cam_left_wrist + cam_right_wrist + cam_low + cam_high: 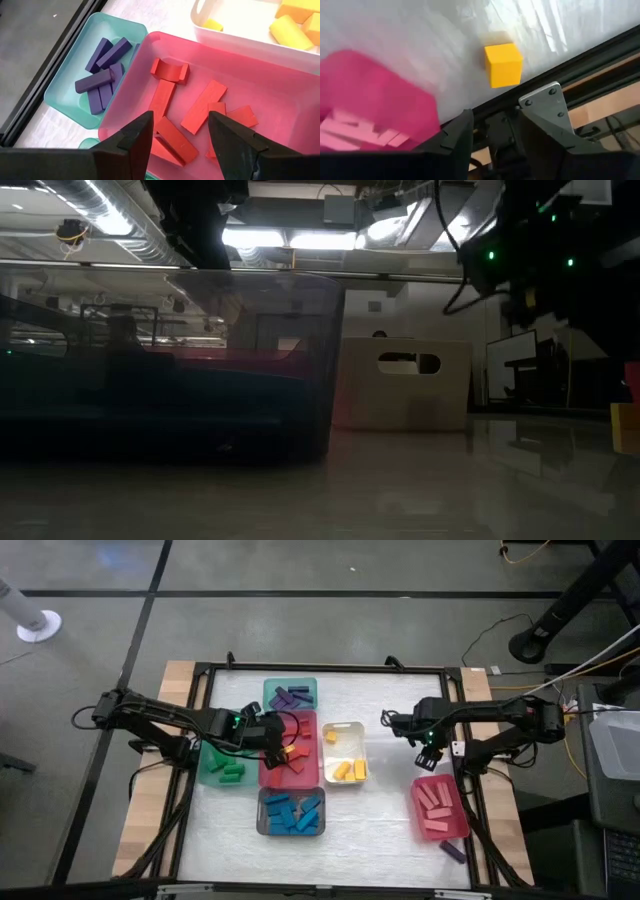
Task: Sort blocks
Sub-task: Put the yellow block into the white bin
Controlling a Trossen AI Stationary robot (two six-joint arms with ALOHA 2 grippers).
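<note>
Sorting nearly complete: purple bars in the teal tray (291, 694), red pieces in the red tray (268, 768), green in the green tray (212, 775), blue in the grey tray (290, 829), yellow in the white tray (343, 729), pink bars in the pink tray (440, 827). Stray items: one yellow cube (503, 64) on the white surface (390, 810) close to the black frame rail and the pink tray; one purple bar (453, 851) just beside the pink tray's near corner, lying slantwise. Right gripper (430, 757) hangs just above the pink tray, jaws parted and holding nothing; the cube sits straight ahead of them, a little beyond the tips, one flat face up, no long axis to allow for. This arm is far the nearer to both strays. Left gripper (177, 132) hovers over the red tray, jaws released and empty, above red bars lying at mixed angles and one arch.
</note>
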